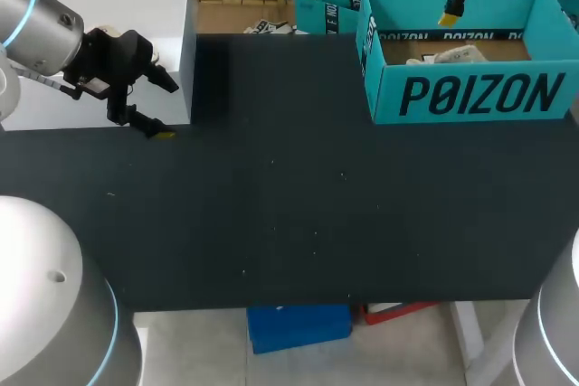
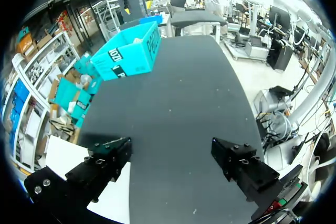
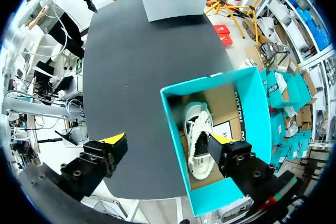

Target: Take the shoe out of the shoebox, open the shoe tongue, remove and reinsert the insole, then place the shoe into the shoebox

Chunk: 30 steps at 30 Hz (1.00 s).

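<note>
A teal shoebox (image 1: 470,92) stands open at the table's far right, with a white shoe (image 1: 450,55) lying inside on brown paper. My right gripper (image 1: 452,6) hangs open above the box's back part. In the right wrist view the white shoe (image 3: 199,140) lies lengthwise in the shoebox (image 3: 252,114); the right gripper (image 3: 168,140) straddles the box's near wall, one fingertip (image 3: 223,140) over the shoe, the other over the bare table. My left gripper (image 1: 163,108) is open and empty at the far left, by the white box's front corner. The left gripper (image 2: 170,156) faces the distant shoebox (image 2: 128,51).
A white box (image 1: 99,51) stands at the table's far left, behind my left gripper; the same white box (image 3: 168,3) shows far off in the right wrist view. The black tabletop (image 1: 289,205) stretches between the two arms. More teal boxes lie beyond the table's far edge.
</note>
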Motion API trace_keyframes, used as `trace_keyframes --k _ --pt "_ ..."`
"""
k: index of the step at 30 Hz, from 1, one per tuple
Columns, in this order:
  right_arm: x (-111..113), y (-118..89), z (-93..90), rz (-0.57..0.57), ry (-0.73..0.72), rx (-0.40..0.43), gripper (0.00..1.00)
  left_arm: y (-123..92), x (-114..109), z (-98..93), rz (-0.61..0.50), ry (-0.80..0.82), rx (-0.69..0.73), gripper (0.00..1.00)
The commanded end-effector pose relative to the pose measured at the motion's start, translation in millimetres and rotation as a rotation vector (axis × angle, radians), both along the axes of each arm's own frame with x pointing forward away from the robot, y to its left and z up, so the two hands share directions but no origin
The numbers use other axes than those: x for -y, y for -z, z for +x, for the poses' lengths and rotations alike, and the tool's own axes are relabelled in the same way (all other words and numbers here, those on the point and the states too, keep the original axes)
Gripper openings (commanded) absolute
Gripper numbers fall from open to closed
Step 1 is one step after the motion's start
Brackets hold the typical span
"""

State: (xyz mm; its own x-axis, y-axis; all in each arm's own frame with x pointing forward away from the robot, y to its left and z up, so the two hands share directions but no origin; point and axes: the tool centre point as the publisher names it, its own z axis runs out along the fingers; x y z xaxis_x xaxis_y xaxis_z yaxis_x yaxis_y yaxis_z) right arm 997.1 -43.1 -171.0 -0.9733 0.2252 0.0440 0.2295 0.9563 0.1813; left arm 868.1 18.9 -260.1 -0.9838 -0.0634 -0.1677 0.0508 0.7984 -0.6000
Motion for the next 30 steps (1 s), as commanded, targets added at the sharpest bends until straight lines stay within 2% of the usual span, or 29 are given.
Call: trace_keyframes --k 1,7,14,23,30 --pt "-16 6 -62.3 0.044 0.024 0.275 1.0 1 0 -0.9 0.0 -0.001 0.004 1.0" --pt "-23 16 -84.2 0.151 0.016 0.342 1.0 1 0 -0.9 0.0 -0.001 0.004 1.0" --pt "-22 44 -99.3 0.209 -0.037 0.388 1.0 1 0 -0.9 0.0 -0.001 0.004 1.0" --pt "-27 78 -100.2 0.279 -0.115 0.365 1.0 1 0 -0.9 0.0 -0.001 0.004 1.0" --pt "-28 88 -94.2 0.3 -0.155 0.346 1.0 1 0 -0.9 0.0 -0.001 0.004 1.0"
